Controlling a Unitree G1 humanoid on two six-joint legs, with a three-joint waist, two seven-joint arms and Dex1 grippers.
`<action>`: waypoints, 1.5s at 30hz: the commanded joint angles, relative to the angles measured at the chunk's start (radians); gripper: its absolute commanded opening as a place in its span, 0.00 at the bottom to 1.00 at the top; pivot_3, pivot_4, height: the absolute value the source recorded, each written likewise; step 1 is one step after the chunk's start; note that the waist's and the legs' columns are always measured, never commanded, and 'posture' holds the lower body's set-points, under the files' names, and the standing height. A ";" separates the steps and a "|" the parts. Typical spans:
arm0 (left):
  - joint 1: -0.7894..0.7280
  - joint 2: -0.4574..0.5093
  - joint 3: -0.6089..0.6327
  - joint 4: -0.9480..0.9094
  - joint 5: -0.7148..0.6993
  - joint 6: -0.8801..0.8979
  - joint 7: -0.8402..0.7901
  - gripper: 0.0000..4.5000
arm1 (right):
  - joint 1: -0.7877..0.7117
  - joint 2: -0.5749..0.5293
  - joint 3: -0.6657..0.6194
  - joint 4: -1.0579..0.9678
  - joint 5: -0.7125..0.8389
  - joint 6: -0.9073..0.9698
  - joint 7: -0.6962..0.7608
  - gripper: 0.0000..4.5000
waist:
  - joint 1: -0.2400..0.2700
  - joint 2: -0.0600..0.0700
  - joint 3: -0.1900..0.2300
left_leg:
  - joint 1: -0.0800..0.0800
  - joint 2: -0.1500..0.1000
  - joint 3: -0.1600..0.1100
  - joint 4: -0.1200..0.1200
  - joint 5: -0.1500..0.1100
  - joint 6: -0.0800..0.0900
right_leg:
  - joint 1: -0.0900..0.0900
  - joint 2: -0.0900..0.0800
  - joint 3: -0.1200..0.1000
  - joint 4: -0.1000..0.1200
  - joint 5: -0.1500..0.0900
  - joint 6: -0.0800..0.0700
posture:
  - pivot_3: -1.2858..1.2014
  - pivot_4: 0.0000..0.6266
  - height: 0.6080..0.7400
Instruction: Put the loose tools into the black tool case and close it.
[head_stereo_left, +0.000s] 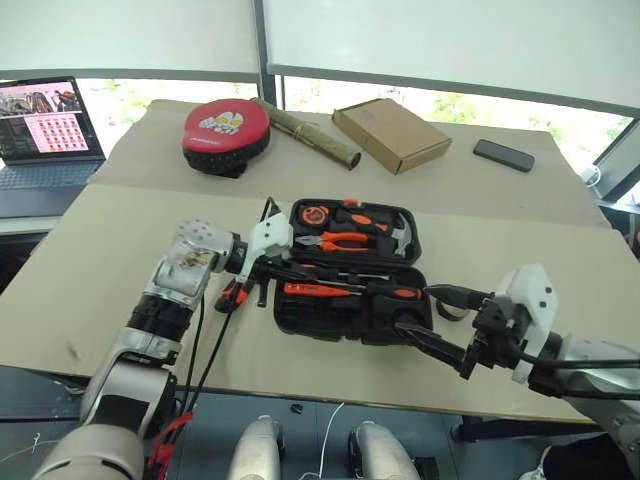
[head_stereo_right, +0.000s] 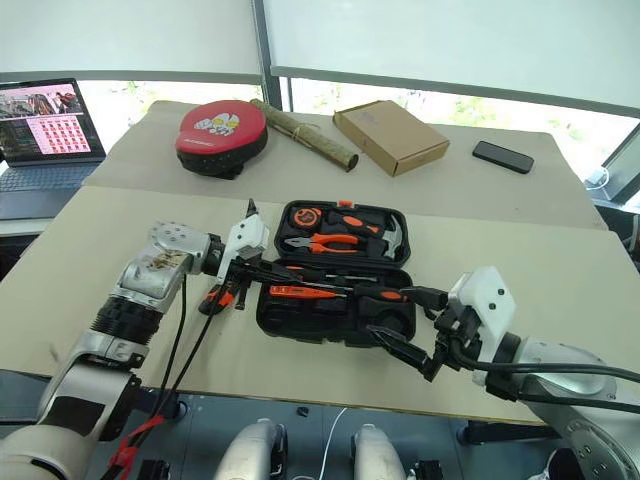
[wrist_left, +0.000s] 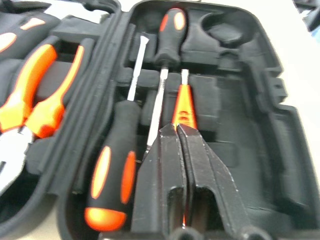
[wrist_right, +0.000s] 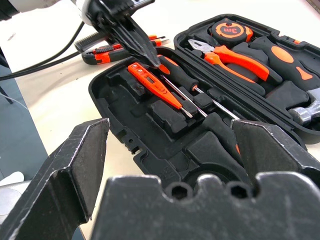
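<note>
Right gripper (head_stereo_right: 405, 352) is the closest thing to the head camera, hanging at about 5 o'clock off the black tool case (head_stereo_left: 355, 325), just past its near right corner. Its fingers (wrist_right: 65, 170) are spread wide with nothing between them, so my guess is it's parked there to stay clear, or to steady the case later.

Case lies flat and open on the worktop (head_stereo_left: 90, 250), lid half at 12 o'clock with pliers (head_stereo_left: 345, 240), hammer and tape measure already seated. Near half has two orange-and-black screwdrivers (wrist_left: 112, 170) and the slim orange screwdriver (head_stereo_left: 315, 290) lying in its recesses, shafts side by side.

Left gripper (wrist_right: 145, 52) reaches in from 9 o'clock, fingers (wrist_left: 170, 170) pinched together right over the slim orange one. Can't tell if they're nipping it or just pressing it home.

Utility knife (head_stereo_left: 232, 293) sits on the worktop at 9 o'clock, just outside the case under the left wrist, so probably that's next
</note>
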 joint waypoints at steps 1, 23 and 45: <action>0.003 -0.021 -0.014 0.034 0.009 -0.074 0.015 0.01 | -0.003 -0.016 -0.041 -0.010 0.028 0.003 -0.003 1.00 | 0.000 0.000 0.000 | 0.000 0.000 0.000 0.000 0.000 0.000 | 0.000 0.000 0.000 0.000 0.000 0.000 | 0.52 0.24 1.00; -0.011 -0.011 0.053 0.031 -0.082 -0.106 -0.010 0.01 | 0.024 -0.018 -0.047 -0.001 0.024 -0.003 -0.011 1.00 | -0.001 0.000 -0.001 | 0.001 0.000 0.000 0.000 0.000 0.000 | 0.001 0.000 0.000 0.000 0.000 0.000 | 0.52 0.24 1.00; 0.140 0.008 -0.056 0.007 0.049 -0.229 0.067 0.01 | 0.016 -0.009 -0.024 0.007 0.014 -0.005 -0.020 1.00 | 0.000 0.000 -0.002 | 0.004 0.000 0.000 -0.001 0.000 0.000 | 0.005 0.000 -0.001 -0.001 0.000 0.000 | 0.52 0.24 1.00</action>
